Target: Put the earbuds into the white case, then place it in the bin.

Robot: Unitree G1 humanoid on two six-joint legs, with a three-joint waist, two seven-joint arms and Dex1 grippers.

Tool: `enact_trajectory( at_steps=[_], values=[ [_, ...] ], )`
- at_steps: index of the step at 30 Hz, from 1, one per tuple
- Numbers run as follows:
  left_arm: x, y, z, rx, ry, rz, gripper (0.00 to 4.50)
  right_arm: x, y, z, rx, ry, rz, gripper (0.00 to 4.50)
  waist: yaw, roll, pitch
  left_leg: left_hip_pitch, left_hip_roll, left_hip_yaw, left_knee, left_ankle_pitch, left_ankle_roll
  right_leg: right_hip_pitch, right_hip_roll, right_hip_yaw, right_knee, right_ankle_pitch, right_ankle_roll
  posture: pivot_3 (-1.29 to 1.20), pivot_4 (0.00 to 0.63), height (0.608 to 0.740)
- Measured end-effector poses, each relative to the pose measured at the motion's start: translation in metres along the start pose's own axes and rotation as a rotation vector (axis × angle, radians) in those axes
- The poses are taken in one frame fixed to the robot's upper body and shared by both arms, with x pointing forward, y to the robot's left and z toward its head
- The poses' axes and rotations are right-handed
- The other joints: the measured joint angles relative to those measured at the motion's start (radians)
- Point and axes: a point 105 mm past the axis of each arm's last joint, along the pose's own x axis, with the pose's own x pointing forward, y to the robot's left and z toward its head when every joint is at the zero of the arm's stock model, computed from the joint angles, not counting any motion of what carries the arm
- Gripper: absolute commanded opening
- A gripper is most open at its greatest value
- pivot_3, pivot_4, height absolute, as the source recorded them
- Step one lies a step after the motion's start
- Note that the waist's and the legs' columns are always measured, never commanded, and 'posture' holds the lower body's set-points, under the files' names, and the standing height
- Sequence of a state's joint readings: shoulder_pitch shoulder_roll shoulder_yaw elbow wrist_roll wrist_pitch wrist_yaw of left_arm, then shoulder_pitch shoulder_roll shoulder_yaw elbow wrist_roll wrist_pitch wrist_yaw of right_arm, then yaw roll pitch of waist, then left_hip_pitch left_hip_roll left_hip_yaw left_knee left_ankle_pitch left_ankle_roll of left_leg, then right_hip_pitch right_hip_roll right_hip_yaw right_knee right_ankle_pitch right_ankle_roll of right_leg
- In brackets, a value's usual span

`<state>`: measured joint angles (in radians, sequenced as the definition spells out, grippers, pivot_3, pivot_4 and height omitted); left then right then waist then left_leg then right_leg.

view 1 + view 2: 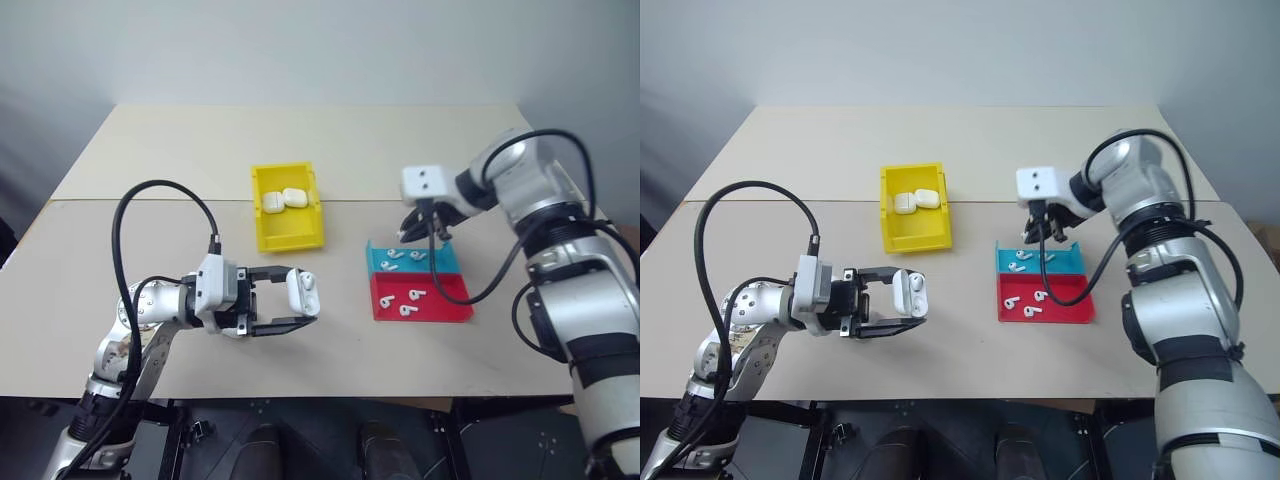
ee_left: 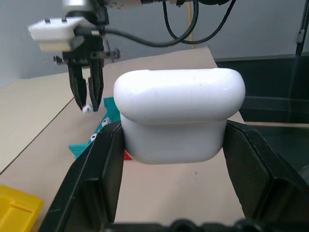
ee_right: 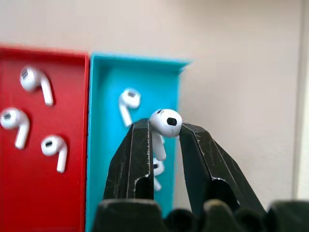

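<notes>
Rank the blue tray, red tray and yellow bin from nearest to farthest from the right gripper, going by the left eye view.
1. blue tray: directly under the right gripper, which pinches an earbud.
2. red tray: just past the blue one, toward the robot.
3. yellow bin: farthest, off to the robot's left, two cases inside.

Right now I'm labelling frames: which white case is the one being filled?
On the beige table, look near the front edge, short of the bright yellow plastic bin. The left pincer holds a glossy white earbud case there, lid flipped open, unlike the two closed cases lying inside the bin.
</notes>
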<state>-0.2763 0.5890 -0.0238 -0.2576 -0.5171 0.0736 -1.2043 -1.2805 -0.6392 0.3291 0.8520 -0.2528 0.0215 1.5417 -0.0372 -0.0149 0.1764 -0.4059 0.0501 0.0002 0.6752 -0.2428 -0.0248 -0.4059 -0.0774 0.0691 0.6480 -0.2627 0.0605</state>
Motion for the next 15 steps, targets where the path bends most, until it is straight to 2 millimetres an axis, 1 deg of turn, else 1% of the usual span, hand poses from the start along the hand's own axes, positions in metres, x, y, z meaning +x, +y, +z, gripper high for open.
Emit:
enact_trajectory(
  at_steps=[1,3,4,6,7,8,9,10,13,14,15],
  values=[
    [0.001,0.001,0.001,0.000,-0.006,0.004,2.77,-0.005,-0.001,0.002,0.013,-0.029,-0.016,0.63,0.001,0.000,0.000,0.000,0.000,0.000,0.000,0.000,0.000,0.000,0.000,0.000,0.000,0.000,0.000,0.00,0.150,0.740],
    [0.005,0.006,0.006,-0.001,-0.035,0.012,2.77,-0.028,-0.001,0.011,0.084,-0.183,-0.096,0.63,0.008,0.000,0.000,0.000,0.000,0.000,0.000,0.000,0.000,0.000,0.000,0.000,0.000,0.000,0.000,0.00,0.150,0.740],
    [0.006,0.007,0.008,0.002,-0.045,0.011,2.77,-0.034,-0.001,0.014,0.101,-0.224,-0.117,0.63,0.009,0.000,0.000,0.000,0.000,0.000,0.000,0.000,0.000,0.000,0.000,0.000,0.000,0.000,0.000,0.00,0.150,0.740],
    [0.011,0.011,0.014,0.000,-0.075,0.010,2.77,-0.059,0.005,0.028,0.154,-0.422,-0.195,0.63,0.016,0.000,0.000,-0.001,0.000,-0.001,0.000,0.000,0.000,0.000,0.000,0.000,0.000,0.000,0.000,0.00,0.150,0.740],
    [0.013,0.012,0.016,0.004,-0.085,0.007,2.77,-0.068,0.009,0.033,0.169,-0.499,-0.220,0.63,0.019,0.000,0.000,-0.001,0.000,-0.001,0.000,0.000,0.000,0.000,0.000,0.000,0.000,0.000,0.000,0.00,0.150,0.740],
    [0.015,0.014,0.019,0.003,-0.096,0.006,2.77,-0.080,0.017,0.039,0.173,-0.601,-0.249,0.63,0.022,0.000,0.000,-0.001,0.000,-0.001,0.000,0.000,0.000,0.001,0.000,-0.001,0.000,0.000,0.000,0.00,0.150,0.740],
    [0.017,0.015,0.020,0.002,-0.103,0.005,2.77,-0.087,0.025,0.043,0.177,-0.668,-0.259,0.63,0.023,0.000,0.000,-0.001,0.000,-0.001,0.001,0.000,0.000,0.001,0.000,-0.001,0.000,0.000,0.000,0.00,0.150,0.740],
    [0.021,0.016,0.022,-0.001,-0.117,0.001,2.77,-0.096,0.038,0.047,0.181,-0.748,-0.270,0.63,0.024,0.000,0.000,0.000,0.000,-0.002,0.001,0.000,0.000,0.002,0.000,-0.001,0.000,0.000,0.000,0.00,0.150,0.740],
    [0.027,0.017,0.022,-0.019,-0.134,-0.023,2.77,-0.106,0.071,0.059,0.237,-0.957,-0.251,0.63,0.025,0.000,0.000,0.000,0.000,-0.002,0.002,0.000,0.000,0.002,0.000,-0.001,0.000,0.000,0.000,0.00,0.150,0.740],
    [0.029,0.017,0.022,-0.020,-0.140,-0.030,2.77,-0.107,0.076,0.062,0.253,-0.990,-0.243,0.63,0.023,0.000,0.000,0.000,-0.001,-0.002,0.002,0.000,0.000,0.002,0.000,-0.001,0.000,0.000,0.001,0.00,0.150,0.740],
    [0.035,0.018,0.024,-0.017,-0.152,-0.049,2.77,-0.111,0.085,0.067,0.295,-1.050,-0.245,0.63,0.023,0.000,0.000,0.001,-0.001,-0.002,0.001,0.000,0.000,0.003,0.000,-0.001,0.000,0.000,0.001,0.00,0.150,0.740]
  ],
)
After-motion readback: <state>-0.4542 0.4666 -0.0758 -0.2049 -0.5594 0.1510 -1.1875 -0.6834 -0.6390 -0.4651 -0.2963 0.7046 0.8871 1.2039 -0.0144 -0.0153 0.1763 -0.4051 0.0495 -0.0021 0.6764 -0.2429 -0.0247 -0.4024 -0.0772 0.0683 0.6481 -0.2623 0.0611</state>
